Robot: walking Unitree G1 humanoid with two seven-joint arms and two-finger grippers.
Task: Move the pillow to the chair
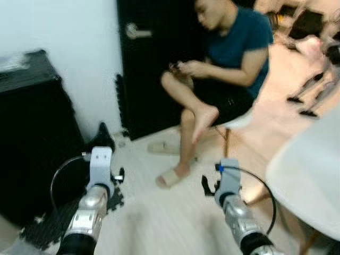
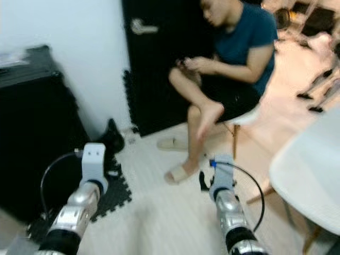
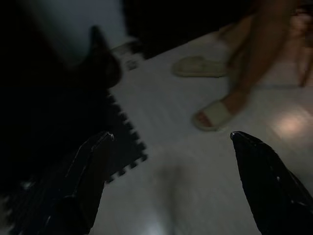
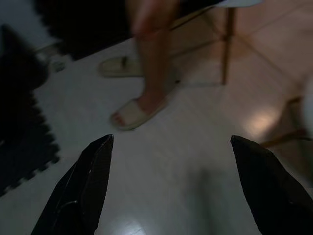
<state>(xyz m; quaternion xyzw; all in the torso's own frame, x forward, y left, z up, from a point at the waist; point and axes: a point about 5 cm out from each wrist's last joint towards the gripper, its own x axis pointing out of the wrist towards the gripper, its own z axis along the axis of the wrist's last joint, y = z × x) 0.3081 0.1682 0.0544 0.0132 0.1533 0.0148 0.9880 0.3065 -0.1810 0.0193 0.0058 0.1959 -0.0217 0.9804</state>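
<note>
My left gripper [image 3: 171, 137] is held up over the pale floor, open, with nothing between its black fingers [image 3: 90, 181]. My right gripper [image 4: 171, 139] is level with it, also open and holding nothing. In the eye views both silver arms reach forward, the left gripper [image 1: 114, 175] near a black foam mat and the right gripper [image 1: 211, 186] by the person's foot. A white chair [image 1: 305, 175] with wooden legs stands close at my right, its seat bare.
A person [image 1: 228, 58] sits on another white chair [image 1: 240, 121] before a black door [image 1: 149, 64], one slippered foot [image 1: 171, 178] on the floor. A loose slipper [image 1: 162, 147] lies nearby. A black cabinet [image 1: 32, 133] and foam mat [image 1: 53, 223] are at left.
</note>
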